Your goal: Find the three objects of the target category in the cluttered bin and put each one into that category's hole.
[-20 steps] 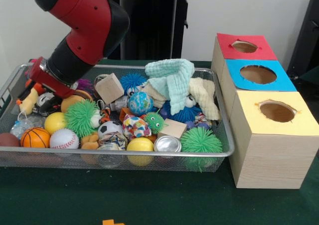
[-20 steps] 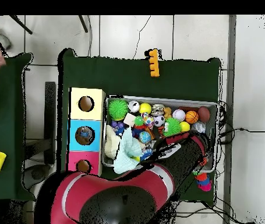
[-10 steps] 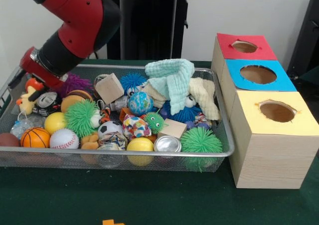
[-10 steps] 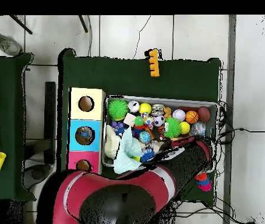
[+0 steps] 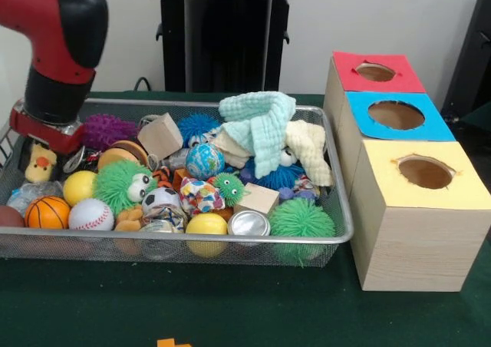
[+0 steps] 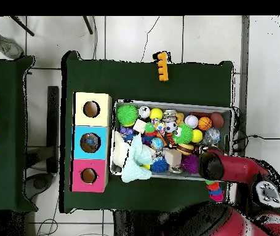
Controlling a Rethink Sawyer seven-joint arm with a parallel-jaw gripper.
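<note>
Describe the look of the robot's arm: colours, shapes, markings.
The arm is thick and rounded, with a glossy red shell, a black end cap and a black cylindrical section below it, ending in a red collar. From overhead, a pale square panel sits on the red casing. No cables or lettering show.

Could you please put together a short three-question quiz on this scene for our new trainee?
1. True or false: the mint-green cloth lies on top of the heap in the wire-mesh bin.
2. Multiple choice: in the front view, which box top is nearest the camera? A) red B) blue C) yellow
3. Fill in: the small basketball sits right beside a white ____ at the bin's front edge.

Key
1. True; it drapes over the other toys.
2. C, the yellow box top; the blue box top and red box top lie behind it.
3. Baseball.
</note>
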